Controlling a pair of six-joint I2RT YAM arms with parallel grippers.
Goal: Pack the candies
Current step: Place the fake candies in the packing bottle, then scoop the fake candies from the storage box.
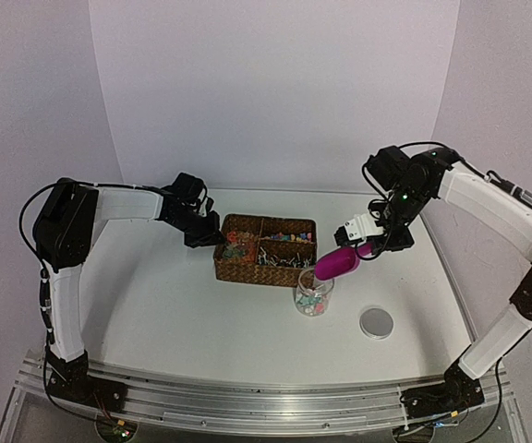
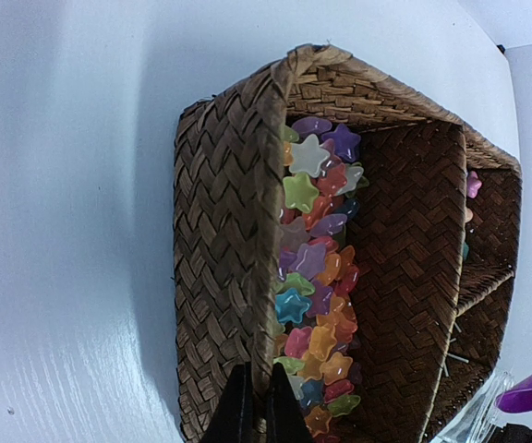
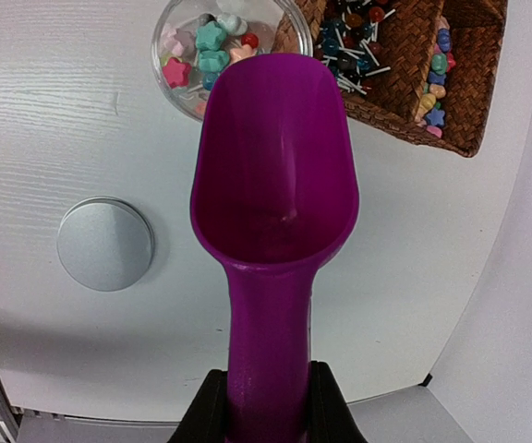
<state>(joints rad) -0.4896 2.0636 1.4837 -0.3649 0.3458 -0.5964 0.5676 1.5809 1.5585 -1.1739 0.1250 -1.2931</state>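
Left gripper (image 2: 257, 411) is clenched on the basket (image 2: 224, 240). Its two dark fingers pinch the woven rim at the left end wall, and the herringbone wicker shows clearly from the wrist. Right behind that wall is a compartment heaped with candies (image 2: 317, 277): small, glossy, translucent pieces, many star-shaped, in pink, orange, green, blue and purple. The basket is rectangular and split into compartments, and it sits mid-worktop, toward the far edge.

On the other side, the right gripper (image 3: 266, 411) grasps the handle of the scoop (image 3: 275, 175), jaws tight on either side of it. The scoop is smooth magenta plastic with a deep rounded bowl, and nothing but bare plastic shows inside it. It hangs tilted, with its lip over the jar (image 3: 169, 55), a small clear glass jar standing just on the near side of the basket's right end. More candies lie in the jar's bottom: teal, pink, red and white.

The basket compartment nearest the jar holds lollipops (image 3: 351, 57), dark round heads on thin white sticks, all jumbled. A flat round metal lid (image 3: 105, 244), dull silver, lies on the white worktop beside the jar, toward the near right corner and apart from everything else.
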